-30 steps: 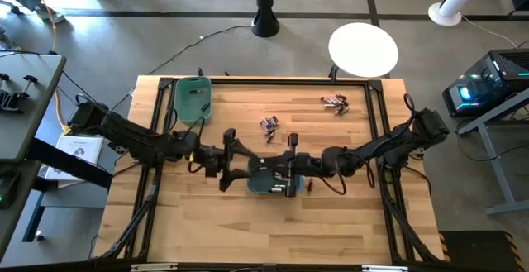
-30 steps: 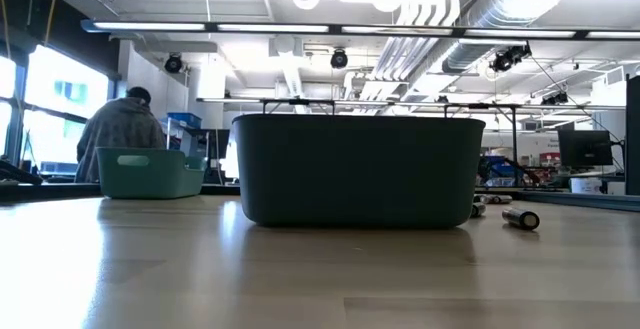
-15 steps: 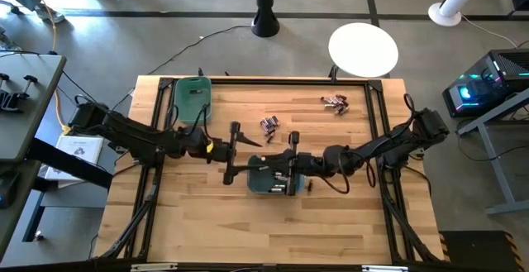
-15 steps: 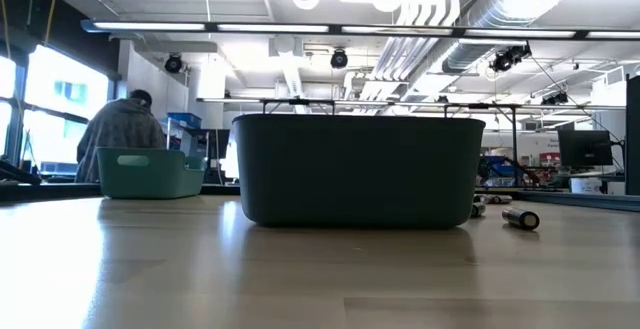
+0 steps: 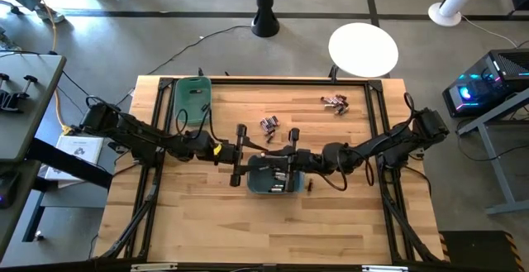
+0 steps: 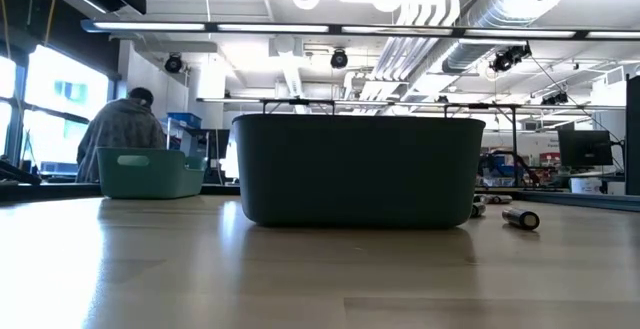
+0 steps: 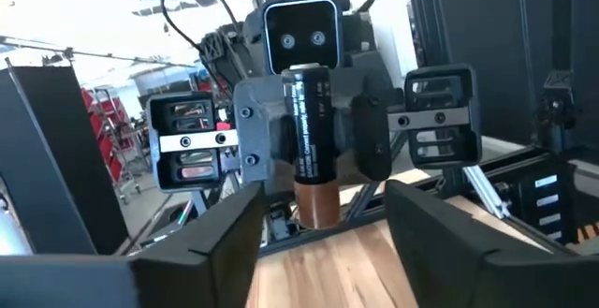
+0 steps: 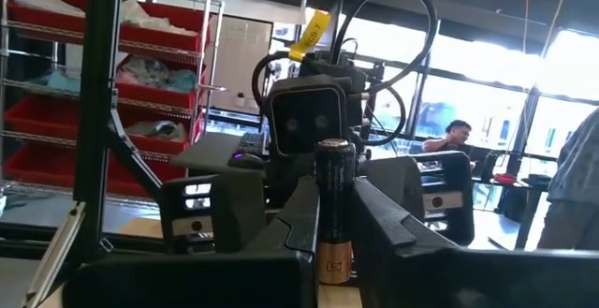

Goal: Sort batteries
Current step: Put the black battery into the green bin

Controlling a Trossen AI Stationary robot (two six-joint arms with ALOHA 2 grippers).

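Observation:
My right gripper [image 5: 278,163] is shut on one battery [image 7: 309,111], black with a copper-brown lower end. It holds it above the dark teal bin [image 5: 273,181], which stands at the table's middle and fills the low view [image 6: 355,169]. My left gripper [image 5: 239,153] is half open just left of the bin and faces the right gripper. Its fingers [image 7: 201,242] stand apart from the battery on either side and touch nothing. Loose batteries [image 5: 269,125] lie in a small heap beyond the bin. My right gripper pinches the battery's black middle [image 8: 334,200] between its two fingers [image 8: 290,242]. The fingers come level from the table's right and lie across the battery. The battery stands upright, its copper-brown end [image 7: 316,205] down, lifted clear above the bin.
A green bin [image 5: 193,98] stands at the far left with a battery in it. More batteries [image 5: 335,101] lie at the far right, and one [image 5: 310,185] lies beside the teal bin. A person sits in the room beyond the table [image 6: 120,134].
My left gripper has gone toward the table's right edge, closer to the right gripper and the battery it holds, and it has stayed open. My right gripper has kept the battery over the teal bin.

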